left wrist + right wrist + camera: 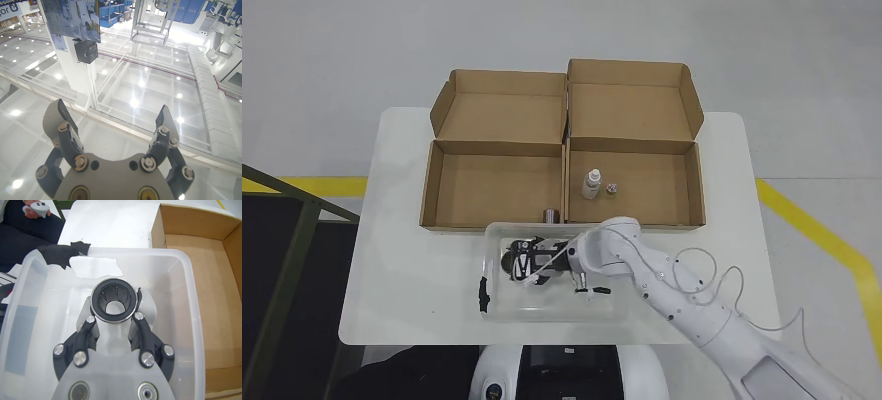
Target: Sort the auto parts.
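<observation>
Currently the right pincer point(115, 308) is clamped on the bearing sleeve point(115, 291), bore facing its wrist, in the bin point(132, 250) beside the cardboard box point(208, 285).

Industrial robotics test hall, not a home. Top view: white bench point(402, 250) on plain grey floor point(342, 60). Yellow floor-marking stripes run off the bench at 3 o'clock point(817, 234) and 9 o'clock point(332, 186). Two open cardboard boxes point(492, 190) at the bench's 12 o'clock side, clear plastic bin point(187, 275) at 6 o'clock: a sorting-station layout. Right pincer point(114, 302) clamps a steel linear bearing point(115, 294) inside the bin, so machine parts. Left wrist view looks up at a high gridded ceiling point(160, 81) with round lights point(134, 103). Also there: a white pillar point(75, 75) carrying a big screen point(73, 19), blue storage racks point(113, 11), an aluminium-profile frame point(149, 28).
</observation>
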